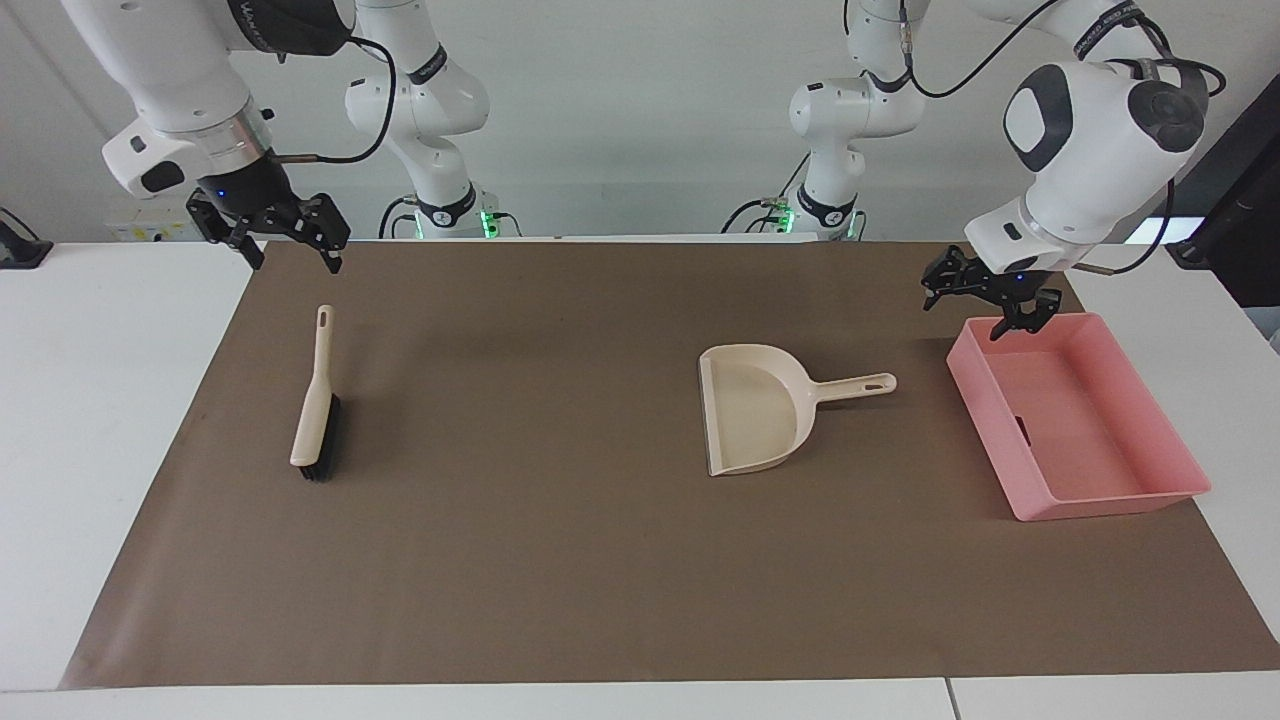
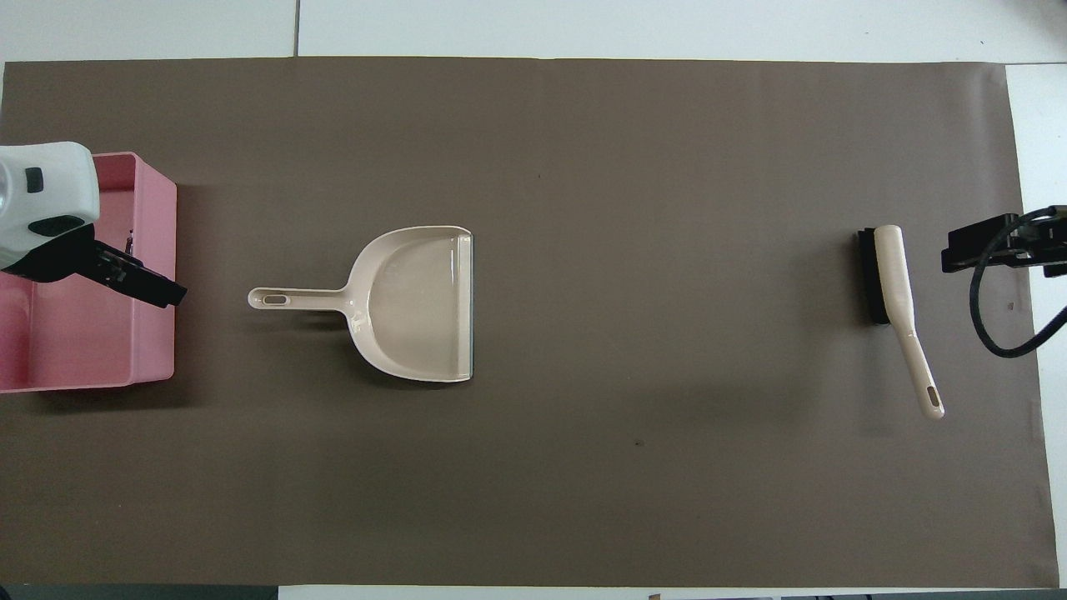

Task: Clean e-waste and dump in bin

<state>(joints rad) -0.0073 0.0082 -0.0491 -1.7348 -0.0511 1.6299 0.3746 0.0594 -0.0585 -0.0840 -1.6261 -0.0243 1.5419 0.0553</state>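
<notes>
**A:** Biggest first?

**B:** The brown paper mat [image 1: 560, 560] covers the table. At the left arm's end sits the shallow pink plastic bin [image 1: 1100, 500]. It is probably light and stiff with slick, sloping walls, so take it by the rim. The left gripper [image 1: 975, 310] hangs over its rim nearest the dustpan, fingers spread, holding nothing.

**A:** And the tools?

**B:** The beige plastic dustpan [image 1: 755, 410] lies flat beside the bin, toward the middle of the mat. It looks rigid and light, and its slim handle is the place to grip. The beige, black-bristled hand brush [image 1: 315, 400] lies at the right arm's end. The right gripper [image 1: 297, 255] waits above the mat's side edge near the brush head, jaws apart and empty.

**A:** The e-waste?

**B:** None shows on the mat or in the dustpan, and I cannot tell whether it is in the bin. Such pieces would be small and hard, and a cylinder would roll, so they are better swept than pinched.
</notes>
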